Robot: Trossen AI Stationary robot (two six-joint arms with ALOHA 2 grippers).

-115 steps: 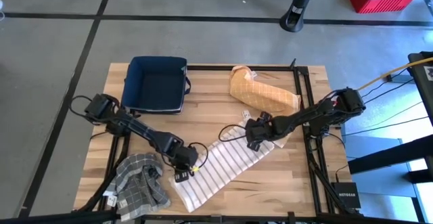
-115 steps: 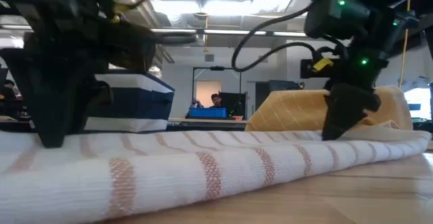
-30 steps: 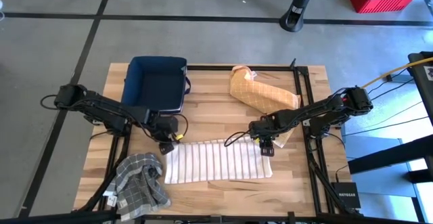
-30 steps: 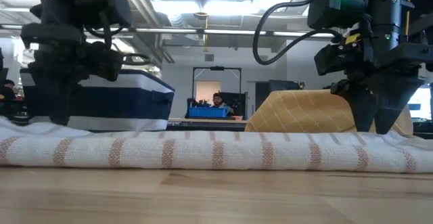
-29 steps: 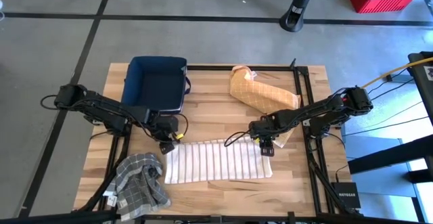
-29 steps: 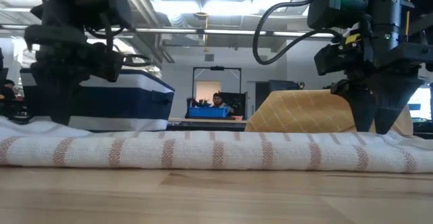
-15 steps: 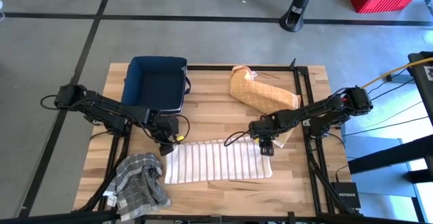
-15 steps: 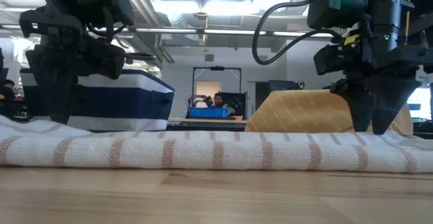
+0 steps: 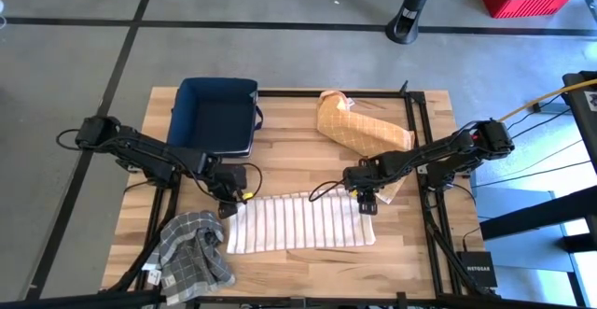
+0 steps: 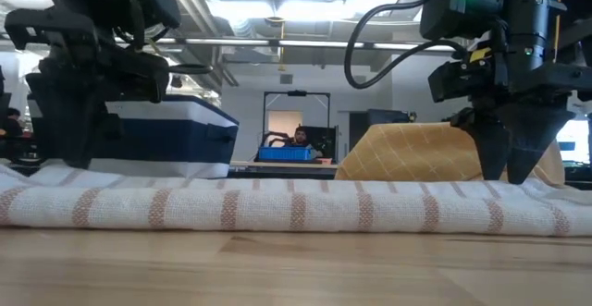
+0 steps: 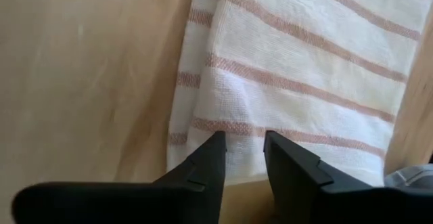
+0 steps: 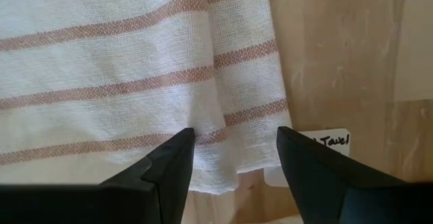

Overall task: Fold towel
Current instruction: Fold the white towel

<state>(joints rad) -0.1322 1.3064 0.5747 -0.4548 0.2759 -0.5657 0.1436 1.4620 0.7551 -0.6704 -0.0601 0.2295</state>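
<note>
Mid-table lies the striped towel, long axis left–right — left pincer narrowly parted at its left end, right pincer wide apart at its right.

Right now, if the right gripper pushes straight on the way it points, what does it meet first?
Most likely the striped towel. The right gripper hangs open over the towel's far right corner, fingers straddling its edge, so the cloth comes first, then the table under it. How close it is, I can't judge.

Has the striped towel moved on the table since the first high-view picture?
Yes. The striped towel then lay slanted toward the table's front edge; now it lies straight, farther back toward the blue bin, beside the checked grey cloth.
</note>
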